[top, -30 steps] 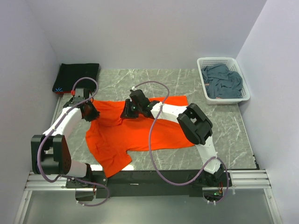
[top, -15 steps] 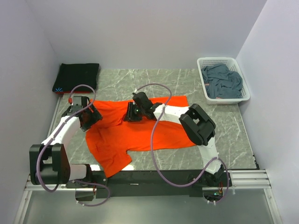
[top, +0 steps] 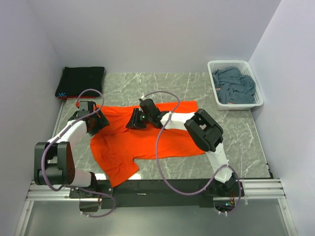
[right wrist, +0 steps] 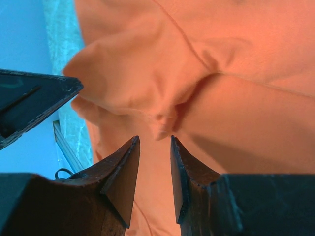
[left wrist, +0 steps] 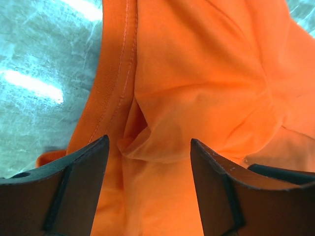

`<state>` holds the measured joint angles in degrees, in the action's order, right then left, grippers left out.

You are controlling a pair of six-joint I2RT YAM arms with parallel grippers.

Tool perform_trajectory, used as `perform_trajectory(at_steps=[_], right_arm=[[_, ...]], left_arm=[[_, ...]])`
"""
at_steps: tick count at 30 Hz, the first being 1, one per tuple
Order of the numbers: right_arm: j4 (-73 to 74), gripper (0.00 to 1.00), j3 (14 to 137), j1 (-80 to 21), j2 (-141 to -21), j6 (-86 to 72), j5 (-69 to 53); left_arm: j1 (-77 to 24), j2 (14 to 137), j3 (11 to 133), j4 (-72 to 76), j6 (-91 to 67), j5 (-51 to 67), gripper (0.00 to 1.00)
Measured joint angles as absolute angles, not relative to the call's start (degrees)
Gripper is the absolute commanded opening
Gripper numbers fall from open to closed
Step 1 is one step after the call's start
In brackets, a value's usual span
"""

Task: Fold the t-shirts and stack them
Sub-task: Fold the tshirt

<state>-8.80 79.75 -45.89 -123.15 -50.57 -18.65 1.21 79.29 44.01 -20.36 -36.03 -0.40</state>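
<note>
Orange cotton jersey covers the near-left middle of the surface (top: pixel 236 137). The orange t-shirt (top: pixel 147 142) lies opened out and mostly flat, one sleeve trailing toward the near edge. It is probably spread this way so that both arms can reach its far hem and shoulder line for the first fold.

The left end effector (top: pixel 96 124) sits low over the shirt's left edge. In its wrist view the jaws stand wide apart on either side of a small raised pucker of cloth beside a double-stitched hem, touching nothing firmly. The right end effector (top: pixel 134 122) is down on the shirt's far middle. Its jaws are only narrowly parted, and a little nub of gathered fabric sits just past the tips rather than clamped between them. Neither seems to have hold of the garment, so a fresh pinch looks needed before any lift.

The cloth is thin, matte and limp, and it creases into soft ridges wherever it is nudged. I would expect it to sag and slide if caught by one layer only. The surface under it is grey stone-patterned with pale veins, smooth and slightly glossy.

The black t-shirt (top: pixel 82 78) lies folded into a neat rectangle at the far left corner, likely the base of the stack. The blue-grey t-shirt (top: pixel 235 86) is crumpled inside the white lattice basket (top: pixel 229 63) at the far right.
</note>
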Motion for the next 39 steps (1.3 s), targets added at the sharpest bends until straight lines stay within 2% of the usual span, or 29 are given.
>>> perform_trajectory(at_steps=[19,26,30,33,37,39], right_arm=[[-12.73,0.36,80.25,-46.00,-127.46,-53.39,-21.02],[-12.82,0.27,80.25,-46.13,-127.52,-53.32,-21.12],[-12.80,0.15,80.25,-46.15,-127.52,-53.45,-21.10],[-12.69,0.08,80.25,-46.15,-127.52,-53.47,-21.04],[-12.21,0.06,80.25,-46.15,-127.52,-53.28,-20.97],[-11.84,0.05,80.25,-46.15,-127.46,-53.21,-20.95]], left_arm=[[1.21,81.43,44.01,-19.14,-34.50,1.91,0.61],[1.21,81.43,43.99,-19.14,-34.50,2.07,0.53],[1.21,81.38,43.97,-19.16,-34.50,2.13,0.47],[1.21,81.17,43.97,-19.31,-34.57,2.11,0.38],[1.21,80.44,43.97,-20.21,-34.72,1.50,0.34],[1.21,80.07,43.99,-21.04,-34.98,1.23,0.28]])
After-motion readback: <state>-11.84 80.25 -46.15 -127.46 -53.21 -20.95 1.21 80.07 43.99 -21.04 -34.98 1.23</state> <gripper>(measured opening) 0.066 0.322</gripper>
